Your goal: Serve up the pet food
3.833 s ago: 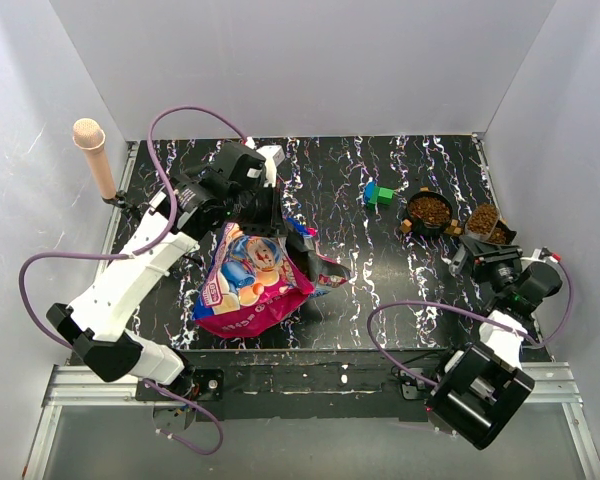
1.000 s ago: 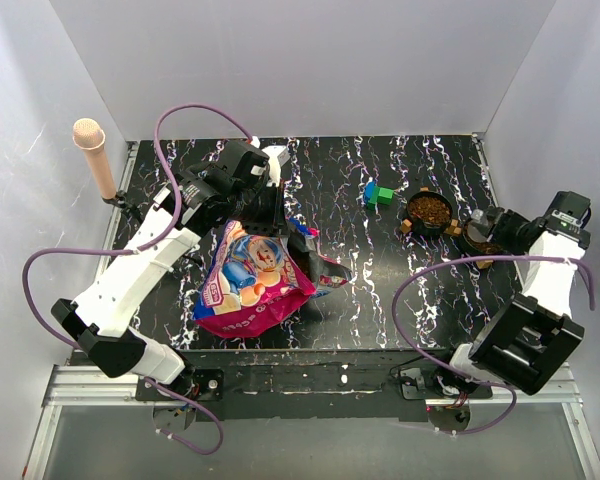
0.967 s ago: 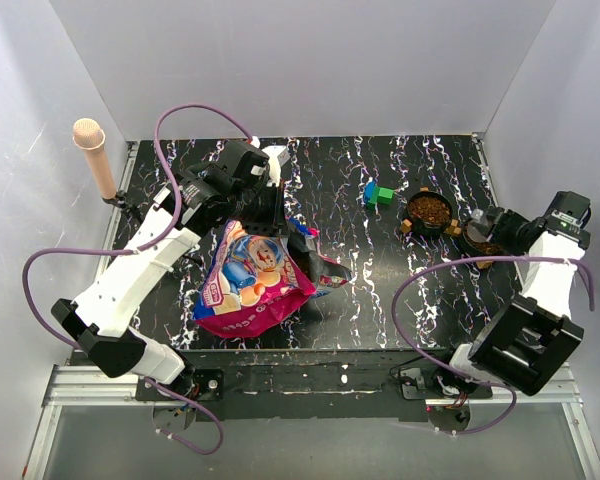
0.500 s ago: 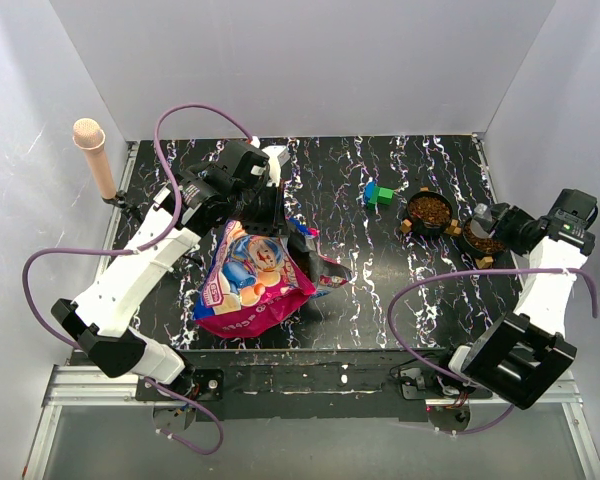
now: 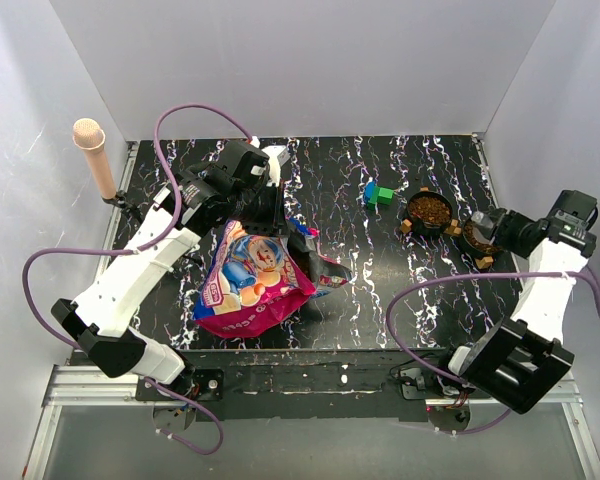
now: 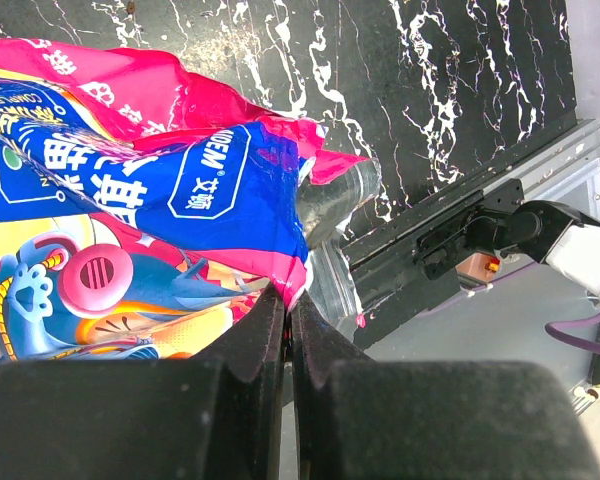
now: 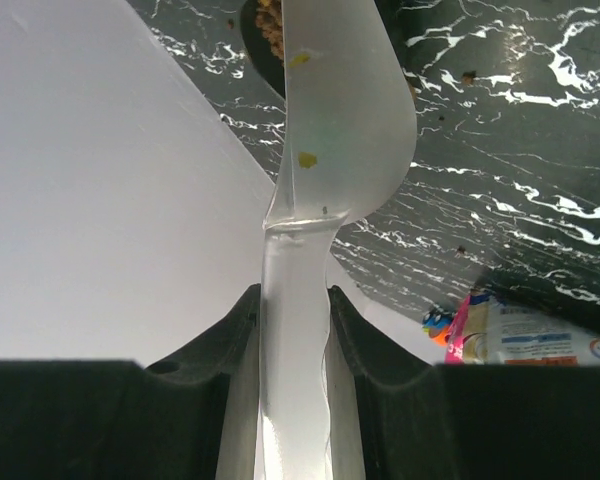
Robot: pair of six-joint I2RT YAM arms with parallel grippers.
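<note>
Your left pincer, fully closed, pinches the pink pet food bag, its blue panel lettered "MDEM"; your right pincer, partly open, grips a translucent scoop by its handle.

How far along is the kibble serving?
Done: the inner bowl is full of kibble, and the outer bowl holds some too. In hand: the right fingers clamp the clear scoop at the outer bowl, and it looks nearly empty; the left fingers pinch the pet food bag. Left: maybe a top-up, then setting scoop and bag down.
</note>
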